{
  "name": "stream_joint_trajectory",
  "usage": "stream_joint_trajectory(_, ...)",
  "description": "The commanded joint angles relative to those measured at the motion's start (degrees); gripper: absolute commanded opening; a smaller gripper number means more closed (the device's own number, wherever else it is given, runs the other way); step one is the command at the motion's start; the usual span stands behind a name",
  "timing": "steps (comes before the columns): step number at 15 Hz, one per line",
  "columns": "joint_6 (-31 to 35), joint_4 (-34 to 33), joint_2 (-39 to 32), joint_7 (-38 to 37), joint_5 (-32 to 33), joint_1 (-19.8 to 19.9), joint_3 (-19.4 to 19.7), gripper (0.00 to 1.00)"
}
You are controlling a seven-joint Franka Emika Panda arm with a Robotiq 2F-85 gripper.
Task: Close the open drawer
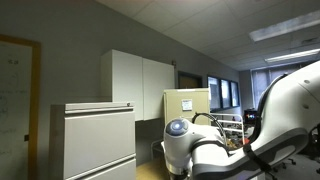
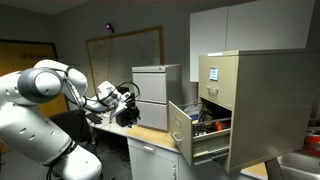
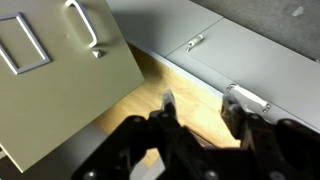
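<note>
The pale beige filing cabinet [image 2: 260,100] stands at the right on the wooden counter. Its lower drawer [image 2: 183,130] is pulled out towards the arm, with items inside. My gripper [image 2: 127,104] hangs to the left of the drawer, in front of the grey cabinet, and is clear of both. In the wrist view the drawer's beige front [image 3: 60,75] fills the upper left, with its metal handle [image 3: 85,25] and label holder. My gripper [image 3: 200,102] is open and empty above the wooden counter [image 3: 140,95].
A wider light-grey cabinet [image 2: 157,85] stands under the wooden counter and also shows in the wrist view [image 3: 250,55] with its handles. White wall cabinets [image 1: 140,85] hang behind. The beige cabinet [image 1: 187,103] shows in an exterior view behind the arm [image 1: 185,140].
</note>
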State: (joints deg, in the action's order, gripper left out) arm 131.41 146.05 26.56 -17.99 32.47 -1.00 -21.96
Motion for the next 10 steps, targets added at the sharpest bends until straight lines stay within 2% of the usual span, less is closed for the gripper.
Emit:
stream_joint_trajectory(1,2.32,-2.72,-6.40,-5.42,16.04,7.40,-4.87,0.21)
stream_joint_trajectory(4,2.39,-3.88,-9.03,-11.77,31.34,15.43,-9.78,0.03)
stream_joint_trajectory(8,0.49,-6.73,-12.23,-20.85,51.50,25.31,-14.97,0.00)
stream_joint_trajectory(10,-2.08,-8.84,-16.10,-26.79,61.34,27.92,-15.19,0.00)
